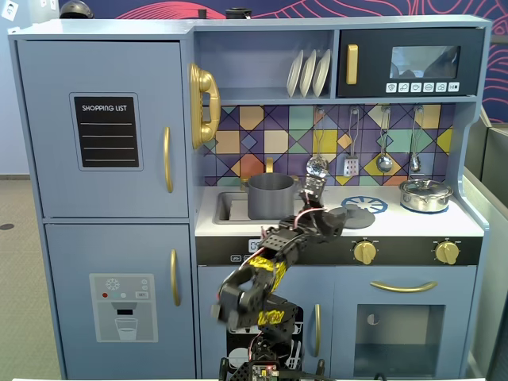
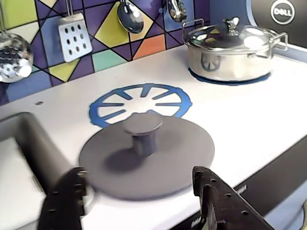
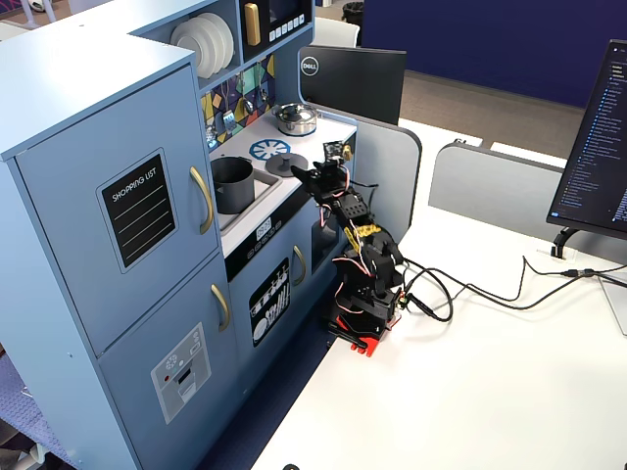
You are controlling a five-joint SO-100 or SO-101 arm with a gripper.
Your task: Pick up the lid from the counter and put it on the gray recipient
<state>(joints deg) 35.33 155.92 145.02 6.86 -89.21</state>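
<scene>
The lid is a flat dark-gray disc with a center knob. It lies on the white counter in front of the blue burner print and also shows in both fixed views. My gripper is open just above the lid's near edge, one finger to its left and the other to its right, holding nothing. It appears in both fixed views. The gray recipient stands uncovered in the sink, left of the lid, and shows in the other fixed view.
A shiny silver pot with its own lid sits on the far right burner. Utensils hang on the tiled back wall. The sink's edge lies left of the lid. The counter's front edge is right below the gripper.
</scene>
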